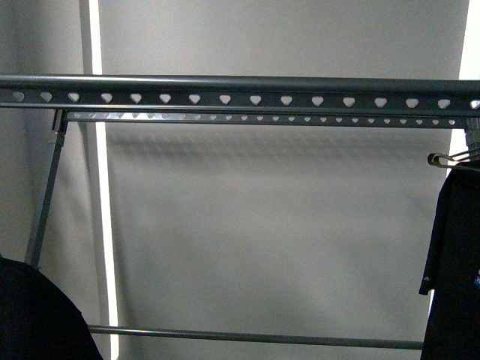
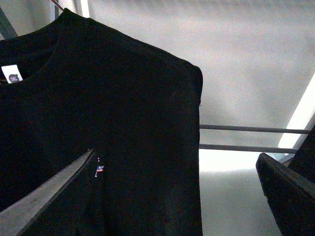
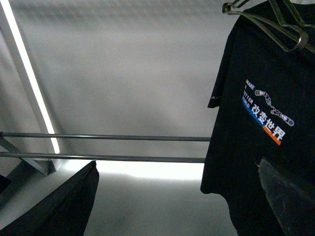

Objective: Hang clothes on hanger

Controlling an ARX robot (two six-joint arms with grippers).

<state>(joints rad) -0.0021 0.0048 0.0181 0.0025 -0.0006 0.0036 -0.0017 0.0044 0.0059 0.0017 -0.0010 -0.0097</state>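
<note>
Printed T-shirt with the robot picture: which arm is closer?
Right. The right gripper is close beside the printed T-shirt; the left gripper is up against the other dark garment instead.

Black shirt (image 2: pixel 123 123) fills view; two crossbars (image 2: pixel 246 129) behind.

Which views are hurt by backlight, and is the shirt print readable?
Front view: the light strip blows out, the rack rail is crisp. Left wrist view: the dark garment is near-featureless, only its neck label reads. Right wrist view: glow under the crossbars, yet the T-shirt print is readable.
</note>
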